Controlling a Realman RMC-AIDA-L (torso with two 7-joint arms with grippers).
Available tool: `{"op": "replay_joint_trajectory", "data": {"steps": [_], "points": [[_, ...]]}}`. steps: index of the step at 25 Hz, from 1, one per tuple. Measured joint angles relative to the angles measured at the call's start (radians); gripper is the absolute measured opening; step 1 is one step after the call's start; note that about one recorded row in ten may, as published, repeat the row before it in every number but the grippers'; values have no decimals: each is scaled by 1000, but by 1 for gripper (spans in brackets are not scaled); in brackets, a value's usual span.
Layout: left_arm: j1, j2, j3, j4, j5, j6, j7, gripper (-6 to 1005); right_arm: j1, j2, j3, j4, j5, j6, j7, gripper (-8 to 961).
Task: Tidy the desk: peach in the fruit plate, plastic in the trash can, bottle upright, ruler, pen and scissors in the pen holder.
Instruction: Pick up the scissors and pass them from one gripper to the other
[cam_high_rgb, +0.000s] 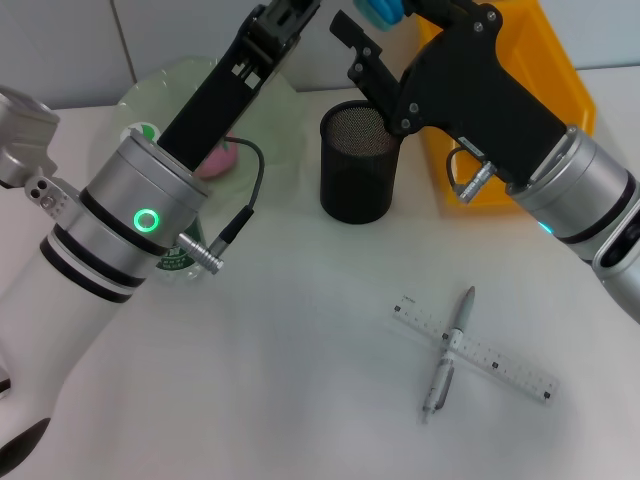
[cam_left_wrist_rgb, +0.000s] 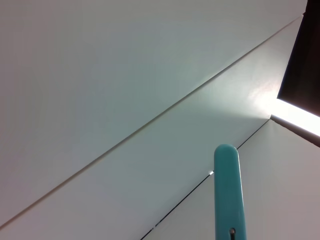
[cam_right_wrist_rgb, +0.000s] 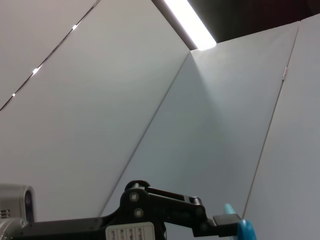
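Overhead, both arms reach up and forward over the far side of the white tabletop (cam_high_rgb: 300, 400), and their ends leave the head view near its top edge. The left hand (cam_right_wrist_rgb: 227, 222) appears in the right wrist view as a black linkage with a blue-tipped object at its end; the left wrist view shows a teal scissors handle (cam_left_wrist_rgb: 229, 192) jutting out against the wall panels. That suggests the left hand holds the scissors, with its fingers nearly closed on them. The right hand (cam_high_rgb: 365, 45) hangs just above the black mesh pen holder (cam_high_rgb: 357, 165), with a blue piece beside it at the top edge; whether it is wide, narrow or gripping cannot be told.

The pen holder stands upright near the middle of the far side, just beside a yellow bin (cam_high_rgb: 545, 100). A pink peach (cam_high_rgb: 222, 158) lies on the pale green fruit plate (cam_high_rgb: 260, 110), mostly hidden behind the left arm. In the near right area the clear ruler (cam_high_rgb: 500, 362) lies flat with the grey pen (cam_high_rgb: 448, 352) resting across it, touching.
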Motion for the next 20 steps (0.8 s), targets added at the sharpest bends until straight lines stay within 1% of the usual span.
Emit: {"op": "replay_joint_trajectory", "data": {"steps": [6,20], "points": [[0,0,-3,0,0,0,2,262,6,0,1,0,0,0,0,390],[-4,0,-7,0,0,1,9,263,7,0,3,-3,0,0,0,307]]}}
